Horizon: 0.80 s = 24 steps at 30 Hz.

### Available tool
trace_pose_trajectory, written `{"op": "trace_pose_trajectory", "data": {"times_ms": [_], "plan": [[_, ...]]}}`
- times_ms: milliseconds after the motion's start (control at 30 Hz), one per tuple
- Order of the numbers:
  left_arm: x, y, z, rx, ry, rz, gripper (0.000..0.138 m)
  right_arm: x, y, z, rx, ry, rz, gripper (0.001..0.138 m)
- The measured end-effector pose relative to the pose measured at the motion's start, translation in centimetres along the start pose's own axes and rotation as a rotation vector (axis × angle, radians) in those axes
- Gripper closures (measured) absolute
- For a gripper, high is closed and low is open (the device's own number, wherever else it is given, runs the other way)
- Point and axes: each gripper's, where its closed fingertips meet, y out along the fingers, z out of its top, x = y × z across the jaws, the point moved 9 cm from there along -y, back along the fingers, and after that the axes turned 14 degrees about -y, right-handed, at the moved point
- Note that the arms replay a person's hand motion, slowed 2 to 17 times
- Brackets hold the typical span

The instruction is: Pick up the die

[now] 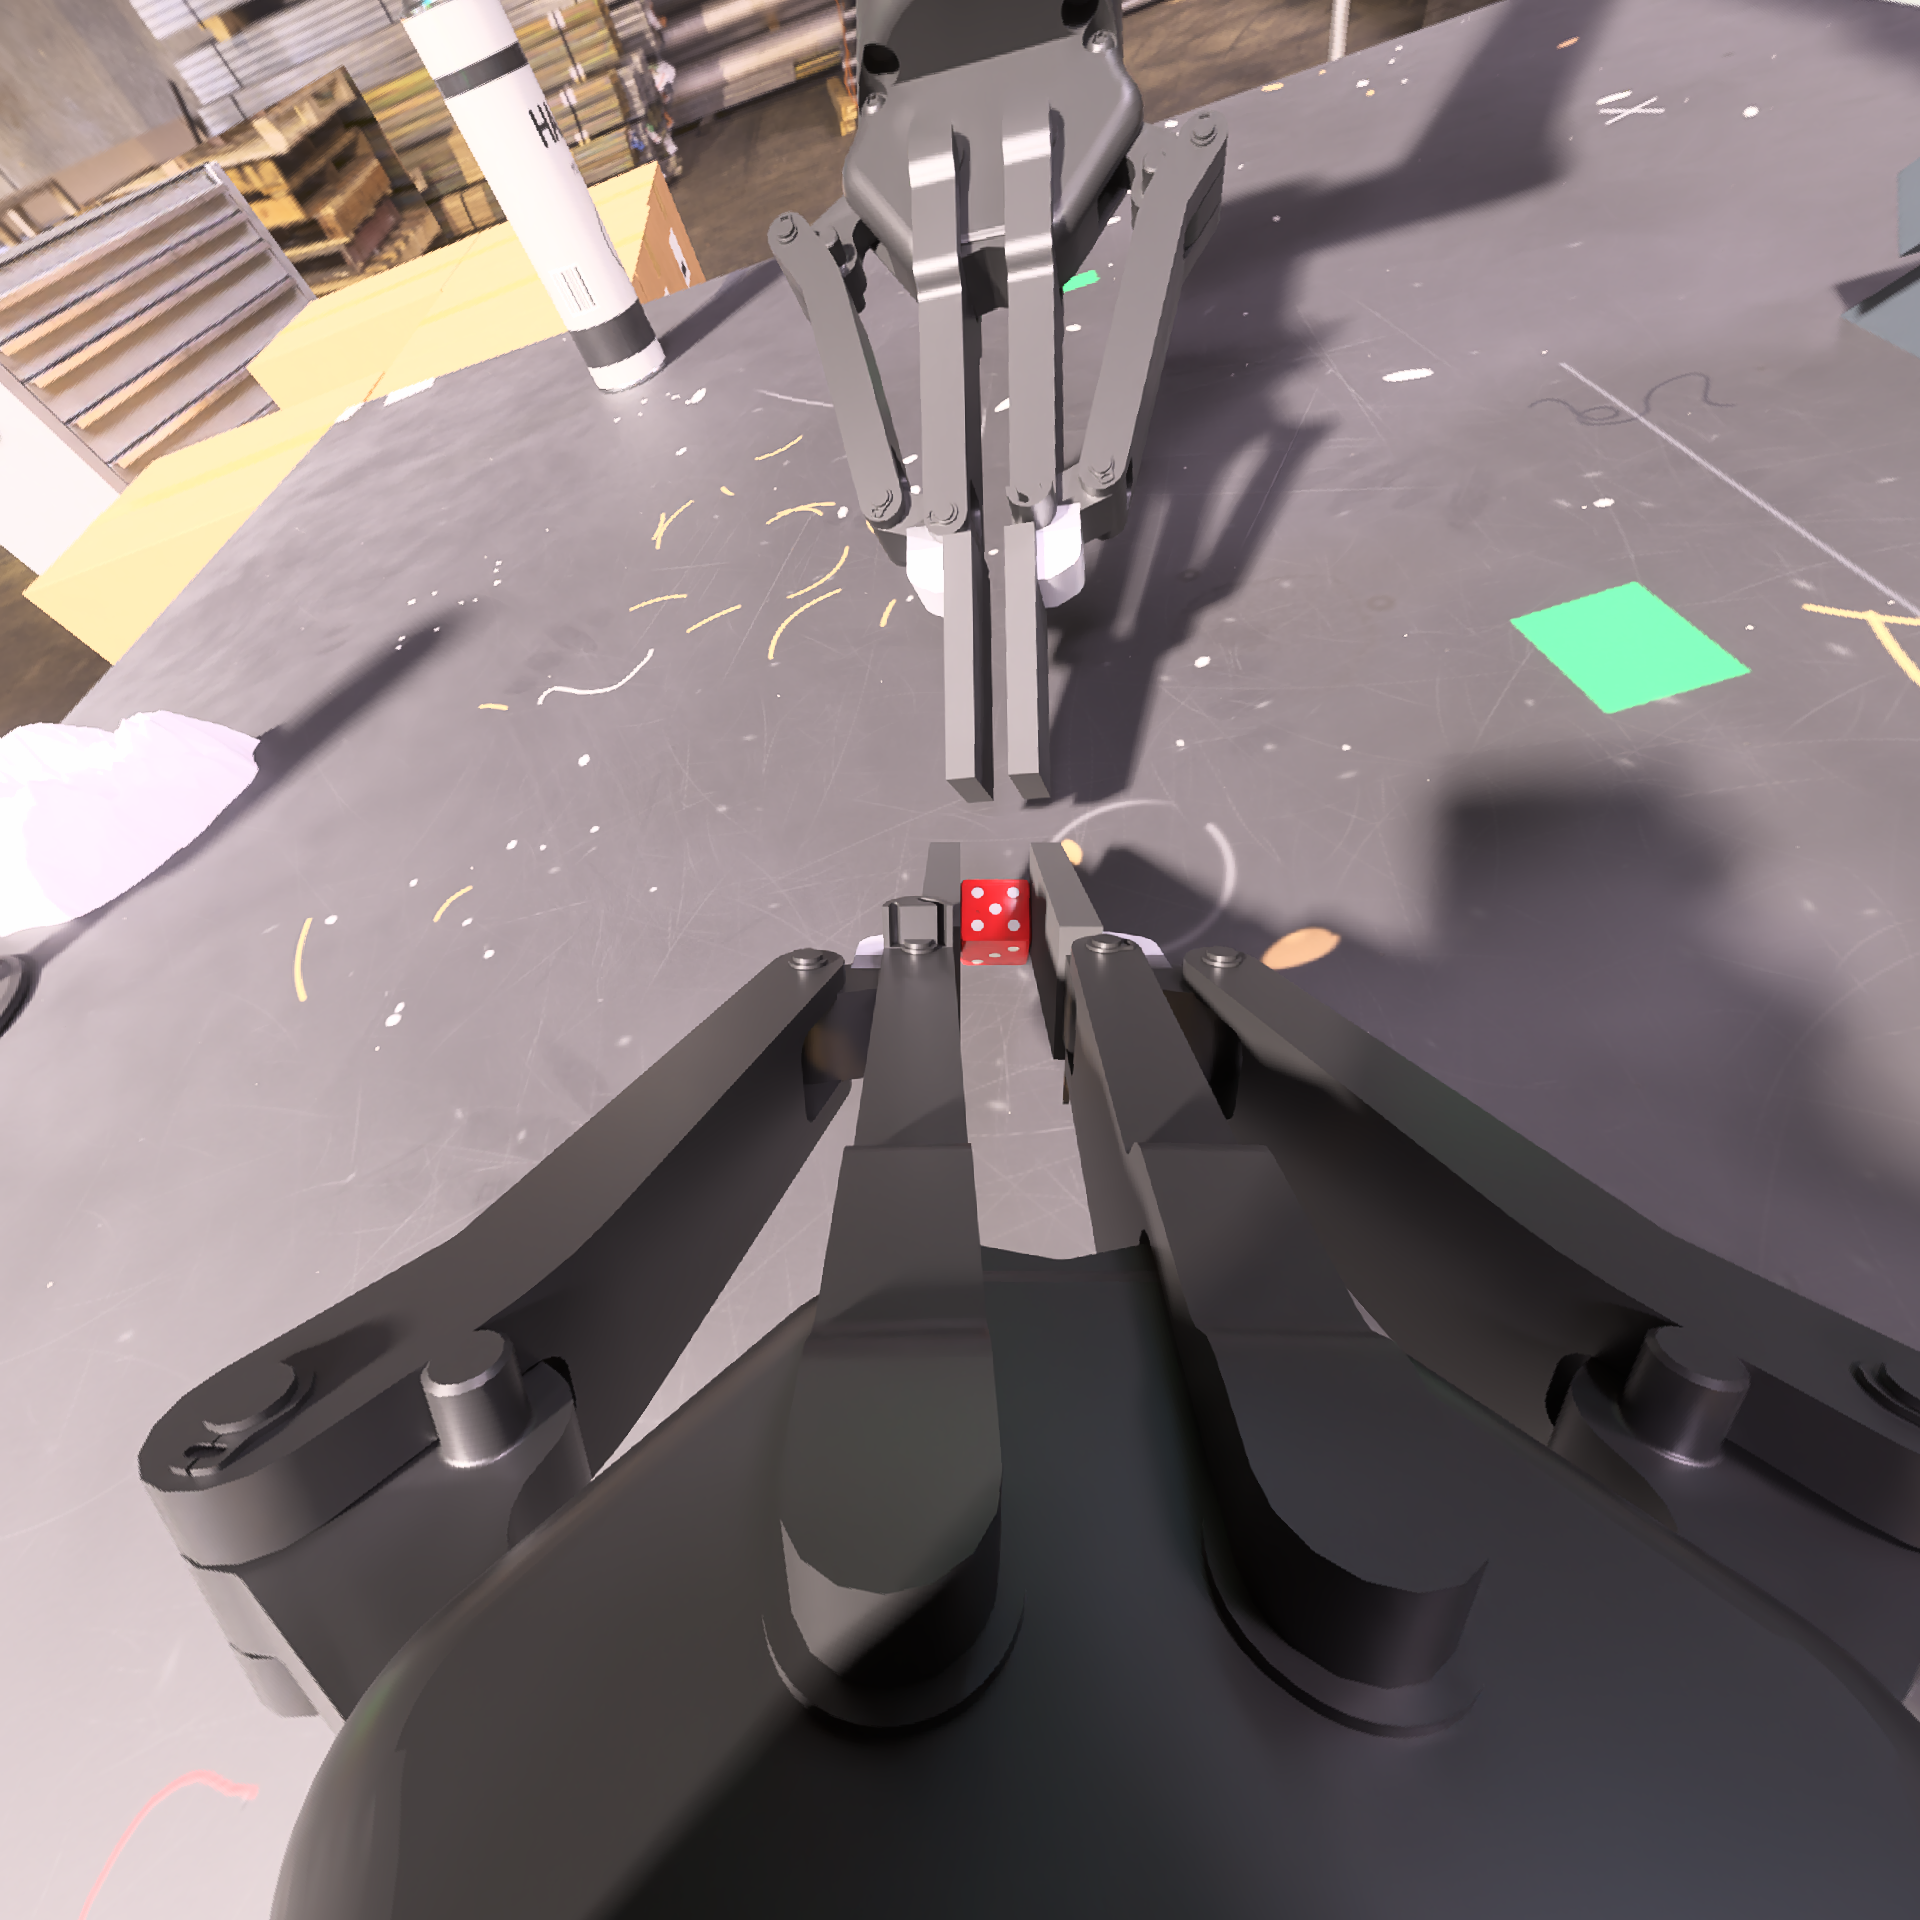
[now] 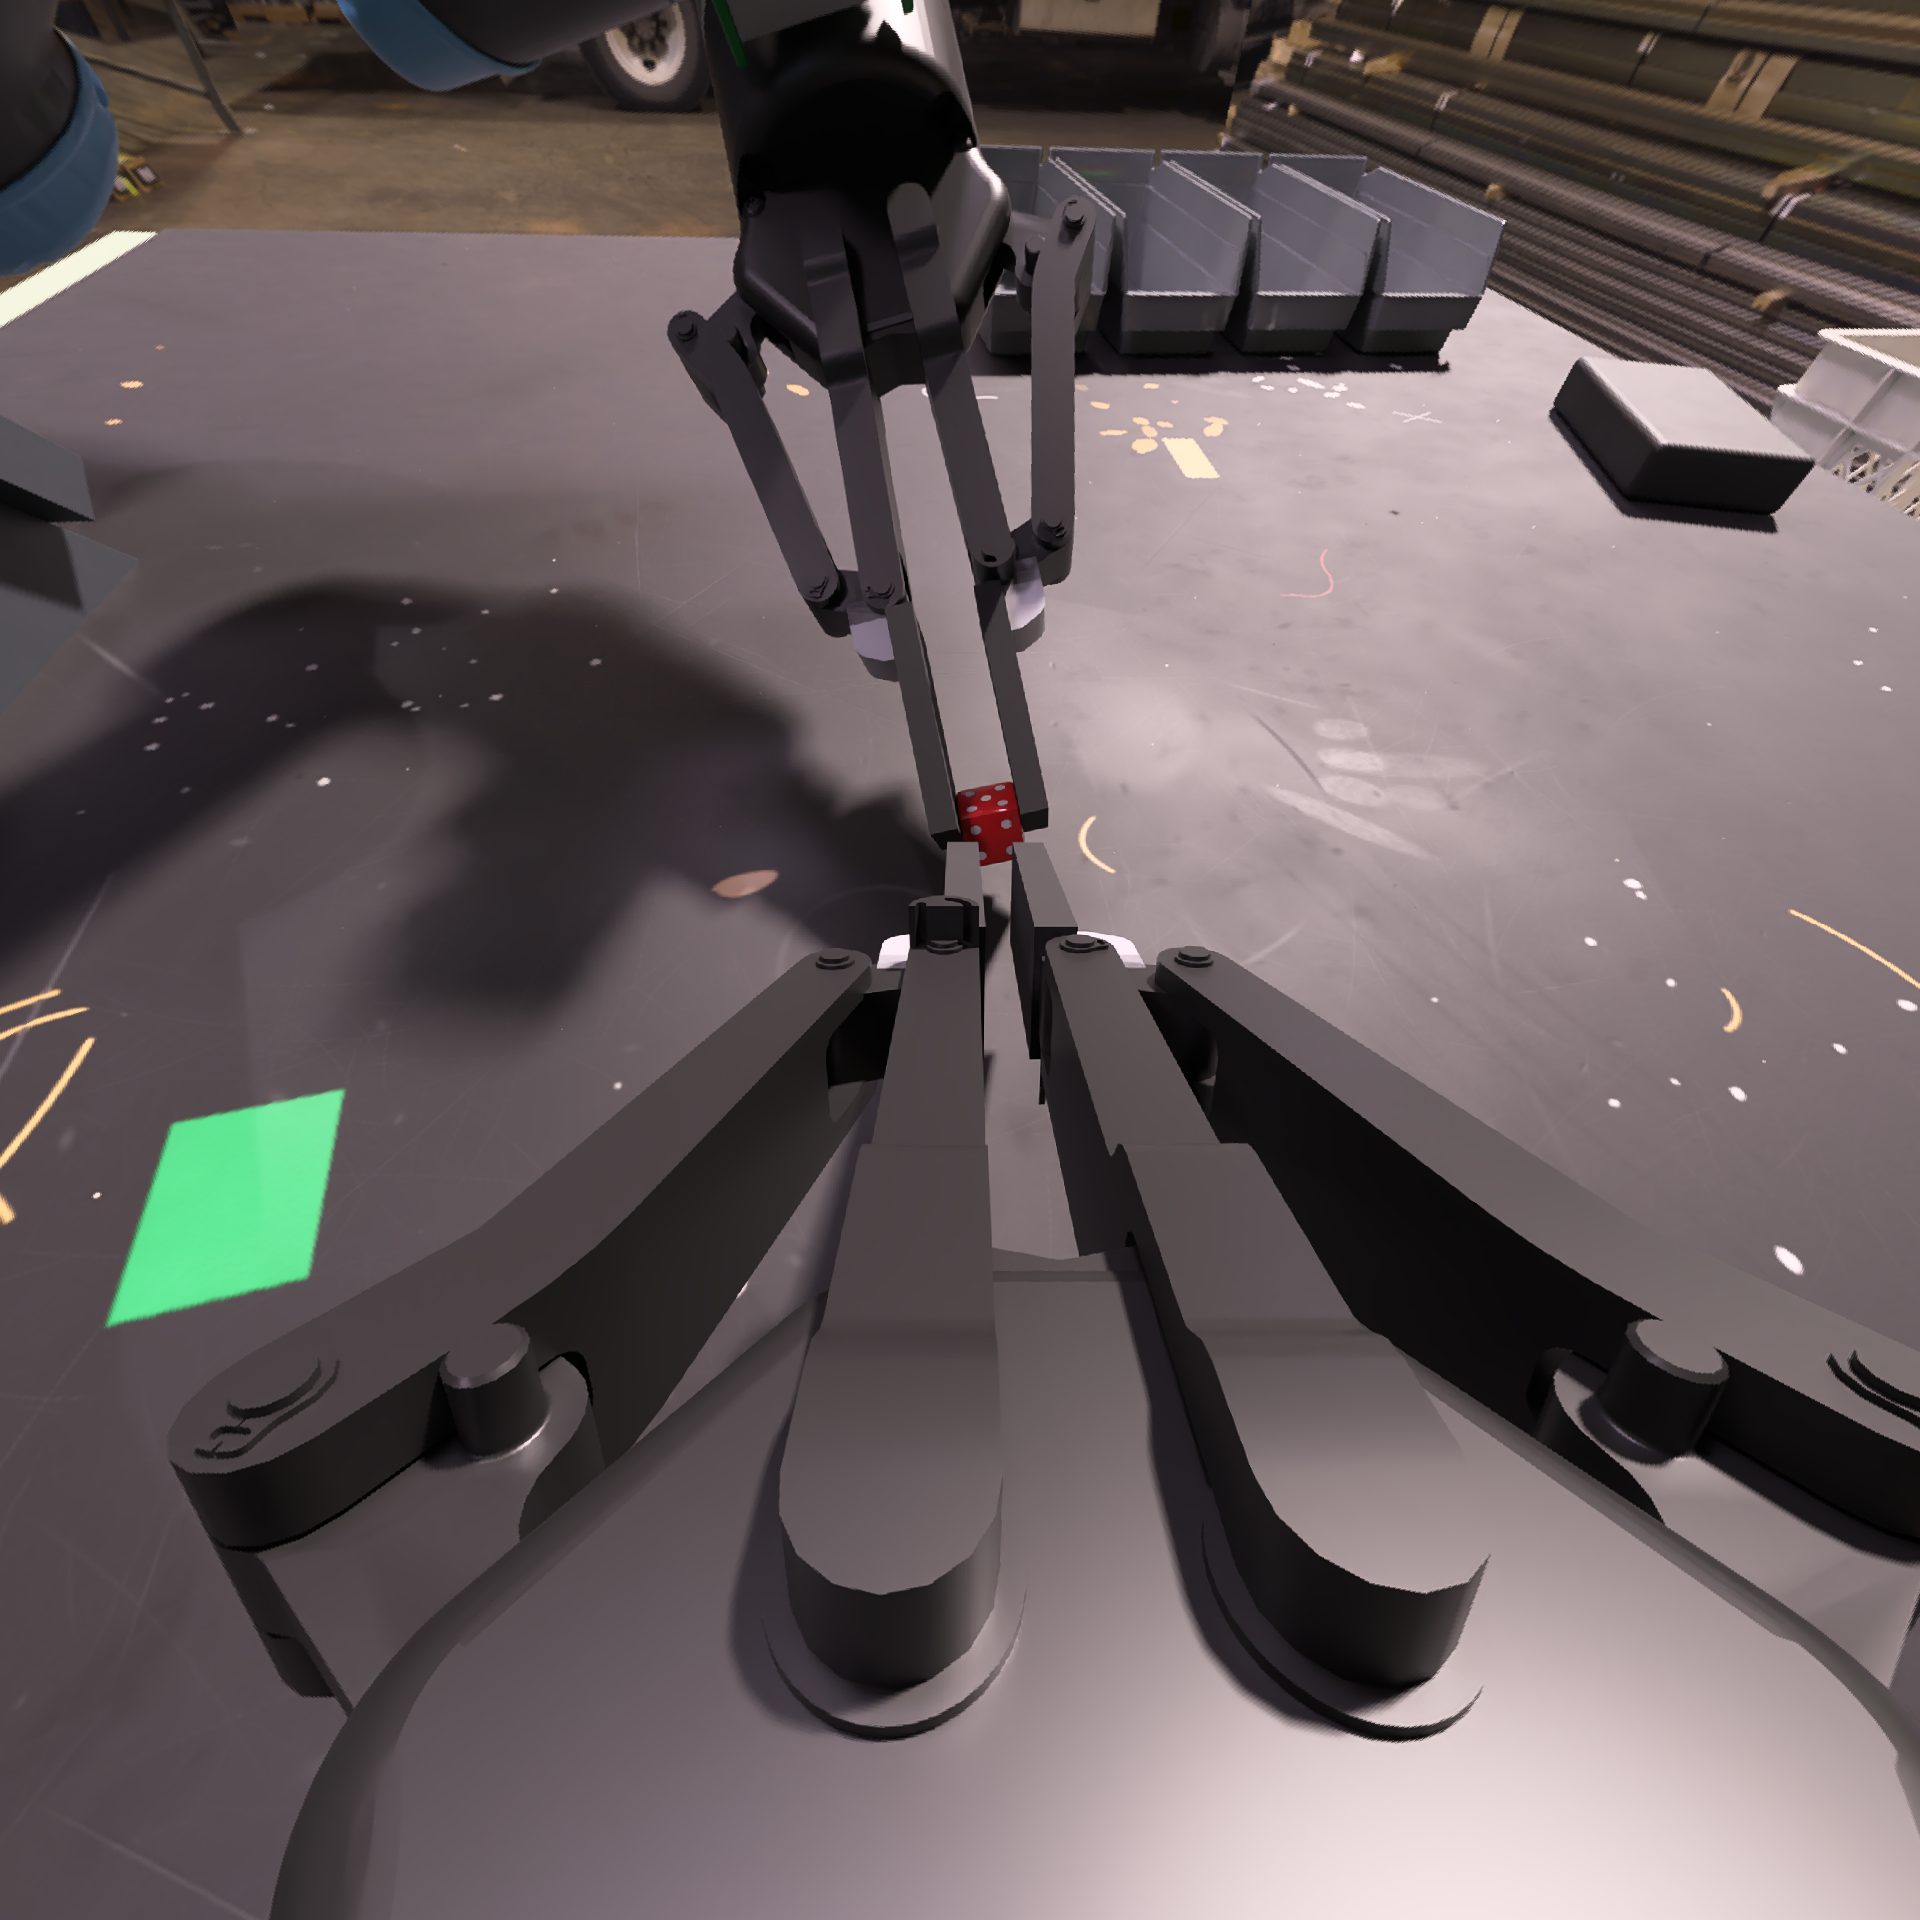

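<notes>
Since the left end effector [image 1: 995,883] already has its fingers pinched on the red die [image 1: 994,910], the grab looks done, only the lift off the counter [image 1: 520,1039] is left, I'd guess. Just past it, the right end effector [image 1: 994,784] hangs nearly closed and empty, kinda crowding the way up. Farther out: a green patch [image 1: 1628,646] and a white post [image 1: 540,187].
</notes>
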Motion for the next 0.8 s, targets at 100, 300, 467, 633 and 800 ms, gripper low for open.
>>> {"op": "trace_pose_trajectory", "data": {"times_ms": [100, 300, 467, 633, 800], "plan": [[0.0, 0.0, 0.0, 0.0, 0.0, 0.0, 0.121, -0.04, 0.1, -0.01, -0.012, -0.004, 0.007, 0.13], [0.0, 0.0, 0.0, 0.0, 0.001, -0.002, 0.121, -0.31, 0.27, -0.02, -0.024, -0.004, 0.062, 0.131], [0.01, 0.0, 0.0, -0.001, 0.0, -0.005, 0.121, -0.77, 0.22, -0.03, -0.016, 0.025, 0.156, 0.131], [0.0, 0.0, 0.0, 0.0, 0.001, -0.005, 0.121, -0.42, 0.08, -0.13, -0.01, 0.053, 0.173, 0.131], [0.0, 0.01, 0.0, 0.0, 0.001, -0.005, 0.121, -0.29, 0.06, -0.09, 0.003, 0.058, 0.143, 0.126]]}}
